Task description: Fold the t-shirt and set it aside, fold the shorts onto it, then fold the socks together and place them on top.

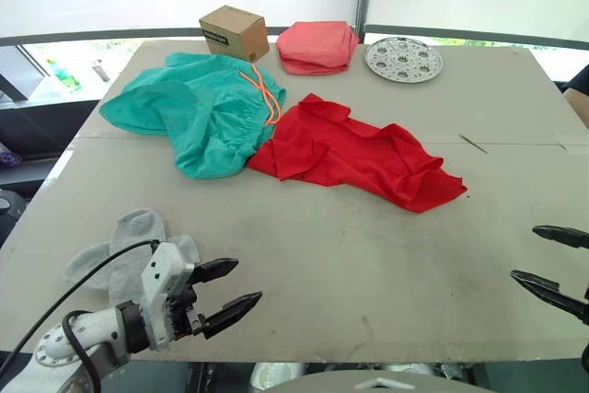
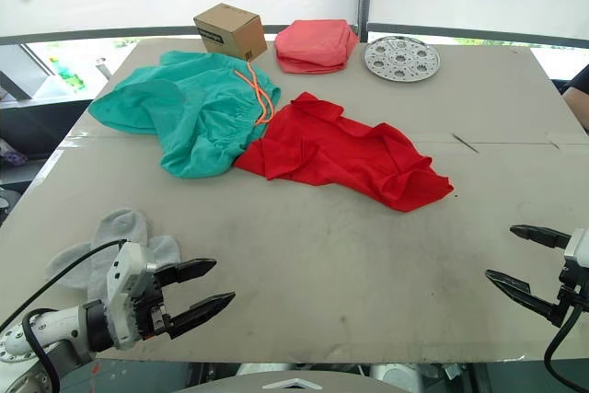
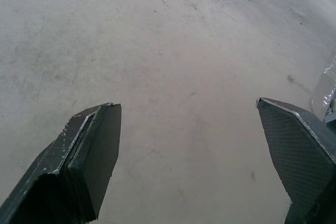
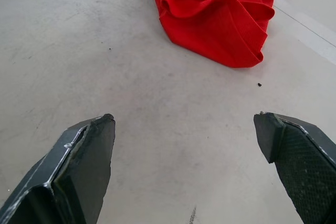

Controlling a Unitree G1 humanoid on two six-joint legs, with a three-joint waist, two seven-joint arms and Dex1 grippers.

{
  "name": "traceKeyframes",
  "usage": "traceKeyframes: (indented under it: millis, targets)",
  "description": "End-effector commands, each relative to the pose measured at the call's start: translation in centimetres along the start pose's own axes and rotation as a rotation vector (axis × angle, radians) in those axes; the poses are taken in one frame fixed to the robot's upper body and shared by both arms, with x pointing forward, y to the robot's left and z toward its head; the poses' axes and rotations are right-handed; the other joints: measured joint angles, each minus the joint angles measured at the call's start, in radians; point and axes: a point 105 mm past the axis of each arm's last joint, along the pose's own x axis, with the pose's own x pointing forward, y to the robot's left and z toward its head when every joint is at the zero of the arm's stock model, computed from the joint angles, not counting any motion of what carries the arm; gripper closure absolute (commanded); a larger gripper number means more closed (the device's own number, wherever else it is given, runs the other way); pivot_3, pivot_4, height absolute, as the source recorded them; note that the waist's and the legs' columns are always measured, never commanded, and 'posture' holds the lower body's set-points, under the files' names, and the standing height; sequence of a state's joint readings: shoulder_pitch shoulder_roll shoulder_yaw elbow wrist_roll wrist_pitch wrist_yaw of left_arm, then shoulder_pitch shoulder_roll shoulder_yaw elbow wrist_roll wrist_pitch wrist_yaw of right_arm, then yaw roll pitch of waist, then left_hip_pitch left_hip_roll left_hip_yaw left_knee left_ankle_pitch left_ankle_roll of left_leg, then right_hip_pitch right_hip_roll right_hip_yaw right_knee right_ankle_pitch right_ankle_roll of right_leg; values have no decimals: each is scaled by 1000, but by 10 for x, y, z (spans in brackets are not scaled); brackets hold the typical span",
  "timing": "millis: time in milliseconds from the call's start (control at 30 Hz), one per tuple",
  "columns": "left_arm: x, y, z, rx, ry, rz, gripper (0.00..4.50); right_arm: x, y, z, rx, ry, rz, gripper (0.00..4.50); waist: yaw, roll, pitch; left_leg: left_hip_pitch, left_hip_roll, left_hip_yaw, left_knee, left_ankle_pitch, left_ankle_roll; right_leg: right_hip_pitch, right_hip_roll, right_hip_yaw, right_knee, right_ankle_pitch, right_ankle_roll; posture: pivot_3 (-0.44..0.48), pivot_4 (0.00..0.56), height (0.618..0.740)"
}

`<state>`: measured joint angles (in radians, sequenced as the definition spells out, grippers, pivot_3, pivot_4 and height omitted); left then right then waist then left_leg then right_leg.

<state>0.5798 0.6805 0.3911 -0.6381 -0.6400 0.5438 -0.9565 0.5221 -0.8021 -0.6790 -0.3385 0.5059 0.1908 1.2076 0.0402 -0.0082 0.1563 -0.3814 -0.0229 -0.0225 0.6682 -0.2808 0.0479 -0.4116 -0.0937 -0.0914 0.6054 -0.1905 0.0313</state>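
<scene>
Both arms poised low over the near edge of the grey bench [image 1: 350, 264], nothing folded yet. Left jaws [image 1: 232, 291] parted wide and empty, aimed across bare bench; right jaws [image 2: 515, 255] likewise spread wide and holding nothing, tips turned inward toward the centre.

Just behind and outboard of the left jaws, beside that wrist: the grey socks [image 1: 129, 241], lying loose and overlapping, untouched.

Ahead of both jaws, past a stretch of bare bench: the red t-shirt [image 1: 359, 154], crumpled and unspread, long axis slanting from the far left down toward the near right. Its near-right end pointing toward the right jaws, seen from the right wrist as a bunched red fold [image 4: 220, 19] straight ahead of the open tips with bare bench between. Judged nearer the right arm than the left, so first reach likely the right's, with the left needing a longer diagonal travel to the garment's far-left end.

Touching the t-shirt's far-left end, further from both jaws and on the left arm's side: the teal shorts [image 1: 198, 112], heaped, orange drawstring [image 1: 265, 98] trailing toward the red cloth.

Furthest back along the bench's far edge: a small cardboard box [image 1: 235, 32], a folded salmon-pink cloth [image 1: 317, 46] and a perforated metal disc [image 1: 403, 58], well apart from the jaws.
</scene>
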Motion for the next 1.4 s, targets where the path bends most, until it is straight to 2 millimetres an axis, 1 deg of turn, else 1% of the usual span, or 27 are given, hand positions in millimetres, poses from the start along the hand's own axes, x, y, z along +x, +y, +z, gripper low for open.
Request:
traceKeyframes:
  millis: [33,133,200,333,433,500,567,600,633,700,767,867,1000,1067,1233,1400]
  targets:
    - [-2,11,3,43,-39,41,87,6,-2,10,-37,-61,-15,0,0,0,0,0,0,0,0,0,0,0,0,0,0,0,0,0,150,740]
    - [2,39,18,88,-126,131,87,28,7,32,-51,-195,21,0,0,0,0,1,1,0,0,0,0,0,1,0,0,0,0,0,150,740]
    - [7,49,23,112,-118,127,87,38,16,48,-67,-262,65,0,1,0,0,0,1,0,0,0,0,0,2,0,0,0,0,0,150,740]
    - [26,75,47,307,-77,114,87,61,40,83,-112,-376,170,0,3,0,0,1,1,-1,1,2,4,0,6,0,1,0,0,0,150,740]
    - [46,105,73,487,-40,135,87,74,53,98,-153,-407,222,0,11,-1,-1,0,0,-1,0,3,4,1,8,0,1,0,0,0,150,740]
    - [59,115,86,598,-20,115,87,79,57,104,-165,-419,234,0,10,-3,-1,-1,-1,0,1,3,4,0,8,0,1,0,0,0,150,740]
    - [72,123,96,702,1,96,640,83,60,107,-175,-422,240,0,9,-4,-1,-1,-1,1,1,3,4,1,8,1,1,1,0,0,150,740]
    - [78,125,100,739,7,81,988,84,61,107,-181,-417,245,0,8,-4,-1,-1,-1,1,1,3,4,1,8,2,0,1,0,0,150,740]
    - [84,127,103,790,20,62,1451,85,63,106,-187,-411,247,0,6,-4,-1,-1,-1,2,1,3,5,0,7,2,0,1,0,0,150,740]
    - [92,129,105,874,48,23,1451,85,66,106,-190,-408,247,0,4,-6,-1,-1,-2,3,1,3,5,0,7,3,-1,3,3,0,150,740]
    - [98,135,106,924,67,9,1451,85,68,106,-190,-408,245,0,1,-6,-1,-1,-1,3,1,3,5,0,7,4,-1,5,0,0,150,740]
    - [104,141,107,995,94,-7,1451,83,71,105,-191,-402,248,0,-1,-7,-1,0,-1,4,1,3,5,0,7,4,0,5,0,0,150,740]
    - [116,139,102,1094,133,-73,1451,85,78,105,-198,-409,265,0,0,-7,-1,0,-1,5,1,2,6,0,7,4,0,3,4,0,150,740]
    - [118,138,103,1109,129,-82,1451,85,78,106,-199,-413,264,0,1,-8,-1,0,-1,5,2,2,6,0,7,4,1,3,5,0,150,740]
    - [133,132,110,1148,99,-88,1451,88,77,108,-200,-425,259,0,3,-8,-1,0,-1,5,3,2,6,0,7,4,2,4,5,0,150,740]
    - [135,134,113,1146,95,-79,1451,90,75,110,-207,-428,249,0,0,-9,-1,0,-1,6,3,2,6,0,7,3,2,4,5,0,150,740]
